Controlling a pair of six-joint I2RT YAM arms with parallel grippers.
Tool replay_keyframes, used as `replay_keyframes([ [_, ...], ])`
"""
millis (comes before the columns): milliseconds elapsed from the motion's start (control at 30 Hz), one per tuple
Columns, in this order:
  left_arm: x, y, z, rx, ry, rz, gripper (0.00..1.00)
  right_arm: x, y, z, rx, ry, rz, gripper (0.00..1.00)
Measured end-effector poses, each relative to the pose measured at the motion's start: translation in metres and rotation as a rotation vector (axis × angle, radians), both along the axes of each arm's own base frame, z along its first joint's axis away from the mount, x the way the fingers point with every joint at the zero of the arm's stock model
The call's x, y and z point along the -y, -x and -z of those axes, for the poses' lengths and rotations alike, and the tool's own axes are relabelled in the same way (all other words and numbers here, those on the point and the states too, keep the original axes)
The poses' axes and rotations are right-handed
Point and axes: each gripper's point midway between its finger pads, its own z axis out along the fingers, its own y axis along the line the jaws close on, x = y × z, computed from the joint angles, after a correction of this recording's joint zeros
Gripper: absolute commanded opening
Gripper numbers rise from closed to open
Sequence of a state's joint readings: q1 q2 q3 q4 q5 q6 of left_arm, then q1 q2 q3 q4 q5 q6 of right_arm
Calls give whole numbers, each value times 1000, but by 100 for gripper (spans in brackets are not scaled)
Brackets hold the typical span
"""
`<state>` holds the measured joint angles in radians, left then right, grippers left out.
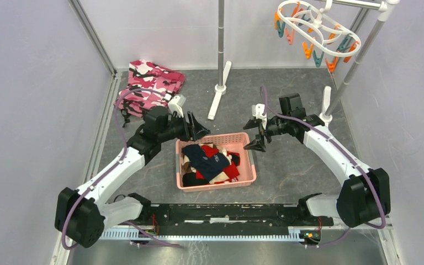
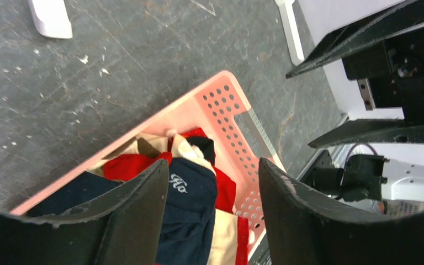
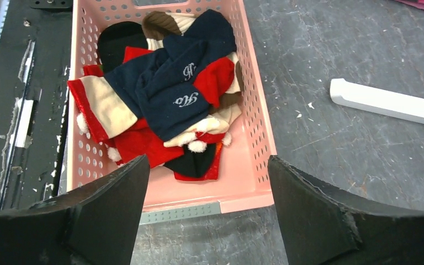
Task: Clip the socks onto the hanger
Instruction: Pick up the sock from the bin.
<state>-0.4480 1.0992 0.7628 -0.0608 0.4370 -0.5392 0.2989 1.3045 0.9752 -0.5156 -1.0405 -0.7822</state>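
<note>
Two pairs of black fingers (image 3: 99, 221), both spread wide and holding nothing, flank the far end of a pink perforated basket (image 1: 251, 163). The left gripper (image 1: 196, 128) hangs over the basket's far left corner; its own camera shows the jaws parted, with a navy sock and the basket's holed wall in the gap between them. The right gripper (image 1: 254, 135) sits just off the far right corner, one finger above the other when seen from overhead. It is open wider than the left one and touches no fabric.

Between the two grippers, the socks (image 1: 210, 160) lie heaped inside the basket. Navy blue ones with white stitched lettering are on top; red, beige and black ones lie beneath and around them, a few with small white pompoms.

Beneath the basket is the dark grey table (image 1: 298, 165), scuffed and flecked with white. The basket sits midway between the arms and just beyond the black base rail (image 1: 226, 212). A folded pink camouflage cloth (image 1: 152, 83) lies at the far left, and a grey rack pole (image 1: 221, 33) stands upright on a white foot (image 1: 219, 91) at the far middle.

High at the far right, the hanger (image 1: 313, 21), a white oval ring fringed with orange and teal clips, hangs by the rack's top bar. It is well apart from both grippers and from the socks.
</note>
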Motion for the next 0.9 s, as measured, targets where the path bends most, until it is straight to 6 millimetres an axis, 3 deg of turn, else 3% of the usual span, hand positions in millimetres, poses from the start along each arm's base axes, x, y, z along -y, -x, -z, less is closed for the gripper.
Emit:
replay_keyframes([
  [200,31,35,23,-54,-113,79,38,0,0,12,-27,32,4,83],
  [333,44,52,63,-106,-281,137,37,4,-3,16,-21,58,20,83],
  [467,44,53,98,-157,-450,169,45,7,-5,20,-16,79,31,83],
  [767,43,41,127,-145,-650,198,54,14,-6,27,-27,107,42,83],
  [833,46,39,134,-146,-677,212,53,15,-5,28,-29,110,41,83],
  [900,51,38,141,-144,-704,228,42,15,-4,29,-30,114,36,83],
])
